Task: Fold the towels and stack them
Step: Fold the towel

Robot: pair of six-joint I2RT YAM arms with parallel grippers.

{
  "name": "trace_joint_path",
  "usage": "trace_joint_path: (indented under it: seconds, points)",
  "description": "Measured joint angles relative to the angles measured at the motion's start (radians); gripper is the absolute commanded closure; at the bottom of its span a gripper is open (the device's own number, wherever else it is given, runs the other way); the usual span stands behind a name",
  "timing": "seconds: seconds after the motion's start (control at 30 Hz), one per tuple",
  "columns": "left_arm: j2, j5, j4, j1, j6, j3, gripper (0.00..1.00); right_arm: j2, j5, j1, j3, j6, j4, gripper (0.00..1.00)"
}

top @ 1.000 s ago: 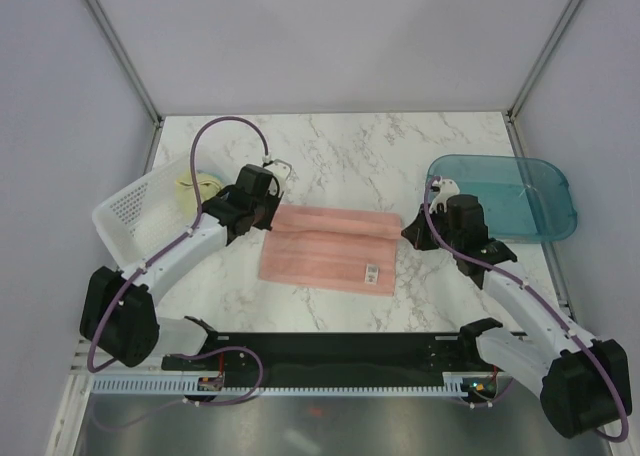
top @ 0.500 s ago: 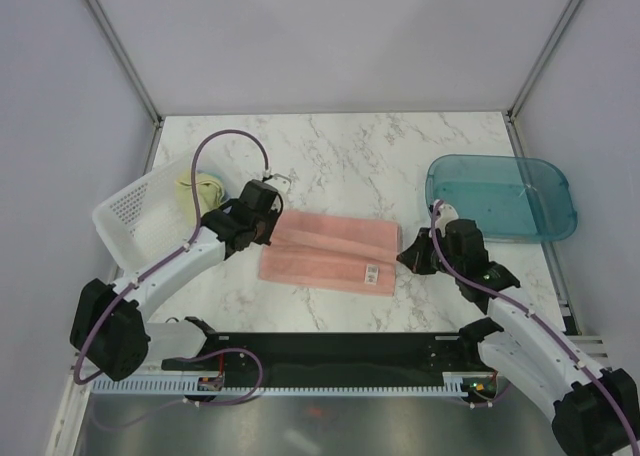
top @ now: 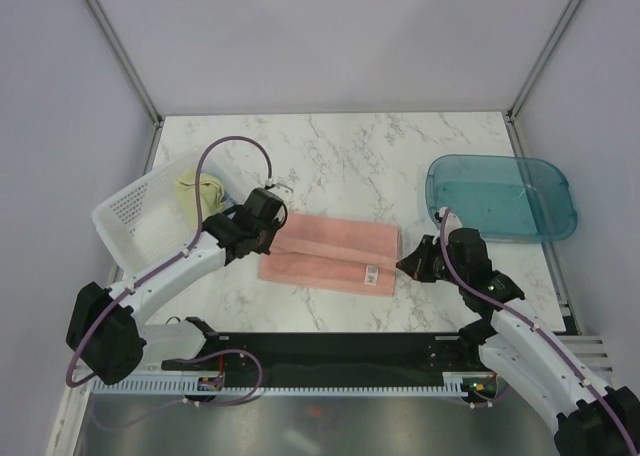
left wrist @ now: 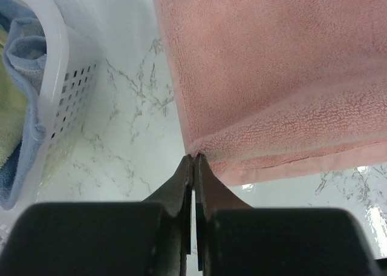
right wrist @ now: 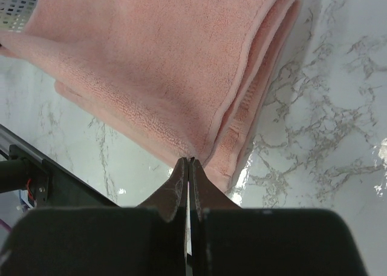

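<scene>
The salmon-pink terry towel [right wrist: 151,64] lies folded in layers on the white marble-patterned table surface [right wrist: 314,118]. The right gripper [right wrist: 188,162] has its black jaws pressed together on the towel's hemmed edge. A white perforated plastic basket [right wrist: 12,0] shows at the top-left corner

Pink towel [top: 330,249] — folded flat, ctr

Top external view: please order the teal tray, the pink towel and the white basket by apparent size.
1. teal tray
2. pink towel and white basket: look alike; the left arm hides part of the basket, so I do not rank them.
</scene>
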Motion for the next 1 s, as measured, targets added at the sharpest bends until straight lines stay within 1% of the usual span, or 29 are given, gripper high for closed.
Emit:
trace_joint_path:
  seconds: [0.17,0.37,0.47,0.5,0.57,0.6,0.63,0.67,0.7,0.73,0.8,0.9,1.0]
  points:
    - [0.040,0.002,-0.037,-0.004,-0.003,0.008,0.98,-0.008,-0.005,0.003,-0.019,0.048,-0.007,1.00]
    - [0.100,0.005,-0.065,-0.025,-0.003,0.021,0.98,-0.067,-0.005,0.005,-0.037,0.117,-0.052,0.99]
    - [0.109,0.001,-0.085,-0.042,-0.003,0.021,0.98,-0.105,-0.011,0.005,-0.055,0.146,-0.060,0.97]
    - [0.111,-0.005,-0.092,-0.051,-0.005,0.022,0.97,-0.113,-0.015,0.005,-0.065,0.154,-0.062,0.94]
    - [0.117,-0.018,-0.106,-0.066,-0.010,0.024,0.74,-0.115,-0.026,0.005,-0.085,0.169,-0.065,0.86]
    - [0.120,-0.025,-0.111,-0.073,-0.013,0.024,0.65,-0.115,-0.035,0.005,-0.094,0.176,-0.069,0.77]
    - [0.124,-0.033,-0.117,-0.078,-0.019,0.026,0.60,-0.115,-0.041,0.005,-0.102,0.181,-0.078,0.74]
    - [0.129,-0.041,-0.126,-0.081,-0.022,0.028,0.58,-0.115,-0.045,0.005,-0.109,0.185,-0.087,0.71]
    - [0.134,-0.053,-0.136,-0.084,-0.027,0.032,0.56,-0.116,-0.048,0.005,-0.111,0.187,-0.095,0.67]
    - [0.140,-0.065,-0.147,-0.085,-0.031,0.036,0.51,-0.117,-0.050,0.005,-0.111,0.188,-0.108,0.64]
    - [0.149,-0.103,-0.176,-0.087,-0.043,0.053,0.49,-0.124,-0.048,0.005,-0.106,0.189,-0.133,0.59]
    - [0.154,-0.175,-0.224,-0.087,-0.070,0.093,0.43,-0.126,-0.027,0.005,-0.065,0.189,-0.190,0.56]
    - [0.155,-0.201,-0.235,-0.087,-0.096,0.130,0.45,-0.097,0.024,0.005,0.011,0.190,-0.210,0.58]
